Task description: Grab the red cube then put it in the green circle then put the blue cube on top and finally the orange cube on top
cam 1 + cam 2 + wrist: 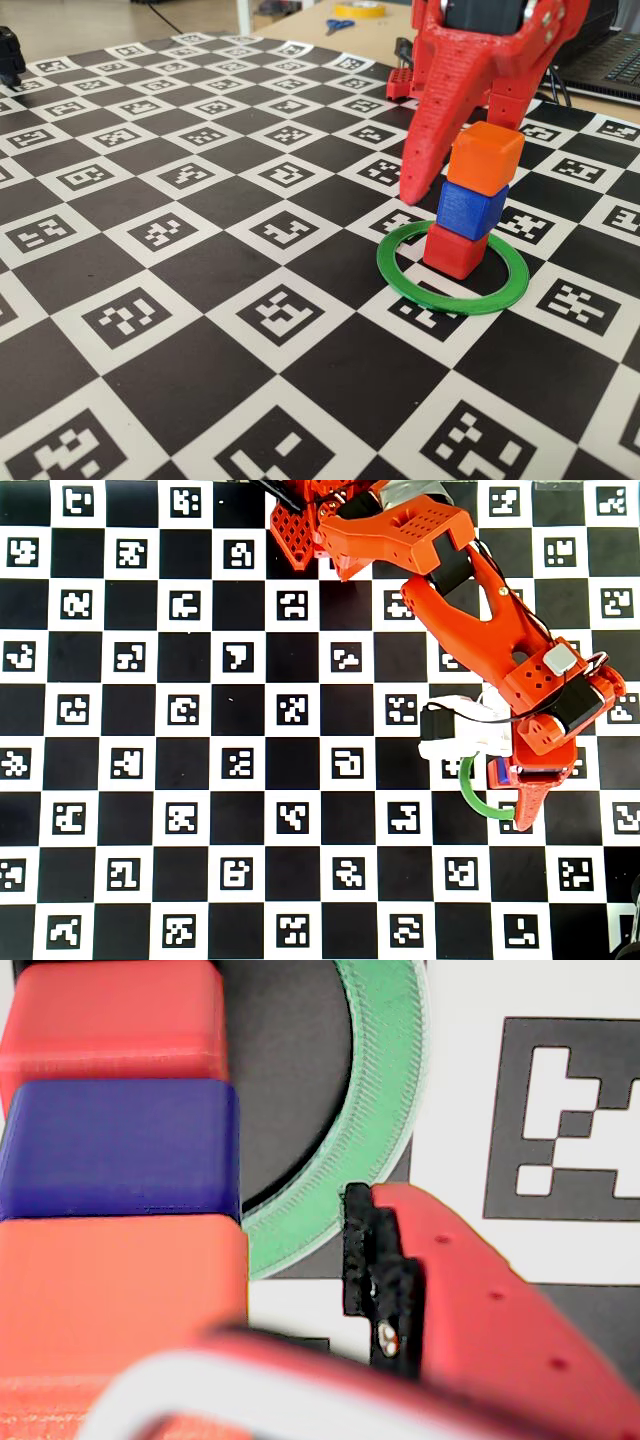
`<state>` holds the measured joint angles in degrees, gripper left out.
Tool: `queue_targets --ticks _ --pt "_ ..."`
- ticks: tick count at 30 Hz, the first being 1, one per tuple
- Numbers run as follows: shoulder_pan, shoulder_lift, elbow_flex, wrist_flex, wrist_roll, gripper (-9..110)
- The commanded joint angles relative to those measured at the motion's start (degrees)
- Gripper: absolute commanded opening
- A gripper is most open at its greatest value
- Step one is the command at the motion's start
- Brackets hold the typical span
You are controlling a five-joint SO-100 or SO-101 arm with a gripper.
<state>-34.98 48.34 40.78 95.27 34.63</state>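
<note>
While my red two-finger gripper (430, 190) stands open and empty, 1 finger (425, 150) just beside the stack, the thin flat green plastic ring (400, 285) encloses the tower. 3 equal small plastic cubes stand there: glossy red (455, 250), deep-blue (470, 210), bright orange (487, 157) uppermost. Judged light, stiff, slippery; grip flat opposite faces. Stack leans slightly.

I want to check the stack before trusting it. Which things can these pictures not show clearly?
- Overhead view: the red arm covers the cube stack and most of the thin green plastic ring.
- Fixed view: the second finger of the jaws is hidden behind the small orange plastic cube.
- Wrist view: the near jaw part in front of that cube is blurred, so any contact is unclear.
</note>
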Motion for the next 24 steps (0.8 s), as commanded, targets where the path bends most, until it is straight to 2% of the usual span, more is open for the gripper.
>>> queue_targets --ticks 1,17,18,22,24 --pt "0.09 8.96 -0.53 1.14 -0.26 61" --pt "1.14 25.49 11.51 0.00 -6.50 60" --pt "1.14 26.81 12.74 -0.09 -7.47 58" --pt "1.49 32.87 17.31 -0.35 -11.69 37" --pt "2.72 36.30 19.34 -0.26 -12.22 18"
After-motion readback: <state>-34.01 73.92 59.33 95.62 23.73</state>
